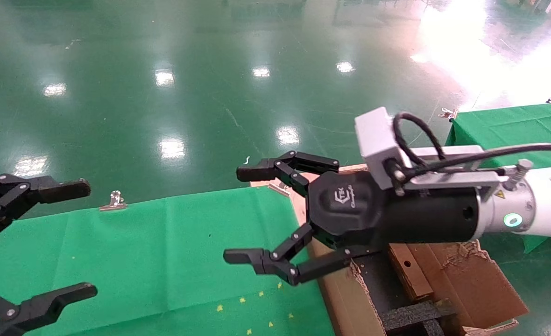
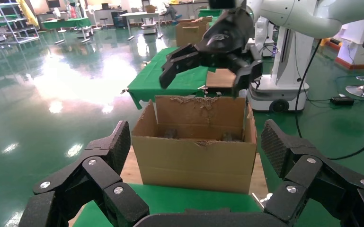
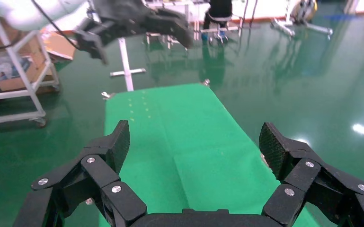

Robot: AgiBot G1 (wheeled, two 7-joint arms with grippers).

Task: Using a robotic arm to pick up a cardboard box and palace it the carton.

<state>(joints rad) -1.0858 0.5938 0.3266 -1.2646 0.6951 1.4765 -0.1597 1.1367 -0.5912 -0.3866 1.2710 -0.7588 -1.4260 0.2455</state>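
The right gripper [image 1: 240, 215] of the robotic arm [image 1: 532, 205] is held spread wide and empty above the near edge of the carton [image 1: 350, 298], over the green table cloth [image 1: 163, 261]. The cardboard box [image 1: 408, 275] is seen lying inside the carton beside black foam inserts [image 1: 411, 315]. The left gripper [image 1: 77, 240], likewise spread wide and empty, is held above the cloth's left end.

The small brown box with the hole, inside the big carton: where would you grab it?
Probably across its long edges, from above: the cardboard box lies holed face up in the carton, walls and black foam closing off its sides. The open right gripper hovers at the carton's edge. Left gripper parked aside.
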